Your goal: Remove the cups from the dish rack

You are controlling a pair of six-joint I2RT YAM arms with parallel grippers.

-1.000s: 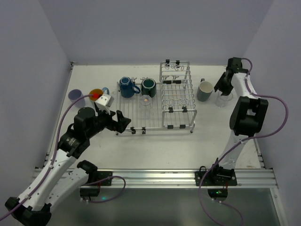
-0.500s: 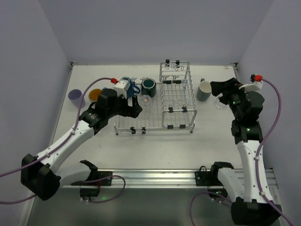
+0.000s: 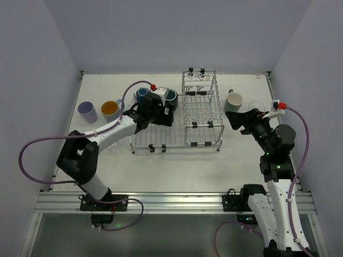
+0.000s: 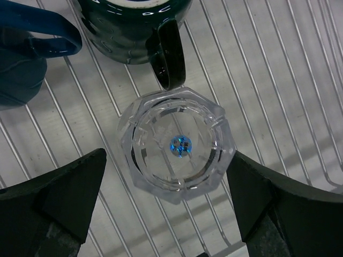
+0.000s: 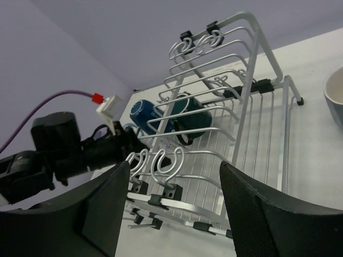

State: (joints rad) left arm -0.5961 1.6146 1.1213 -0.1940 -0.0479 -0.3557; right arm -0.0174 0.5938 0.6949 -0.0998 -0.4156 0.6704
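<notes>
Here, 1 small clear glass [image 4: 177,144] stands on the flat grid of the dish rack [image 3: 155,136], just beside the handle of the dark green mug [image 4: 134,27]. The left gripper [image 4: 167,160] hangs spread wide, its 2 fingers flanking the glass, seemingly not touching it. The right gripper [image 5: 174,166] is spread too, holding nothing, off beside the rack.

Left claw [image 3: 167,114] and right claw [image 3: 236,119] both gape, arms extended.

- Mugs, 4: blue mug [image 3: 142,95] and dark green mug [image 3: 170,96] on the dish rack [image 3: 203,115]; light-blue mug [image 3: 110,110] left of it; grey-green mug [image 3: 233,103] right of it.
- Clear glasses, 3: one glass [image 4: 176,143] on the rack, second glass [image 3: 256,106] right of it, third glass left of it.
- Lavender tumbler [image 3: 87,111], 1: left of it.
</notes>
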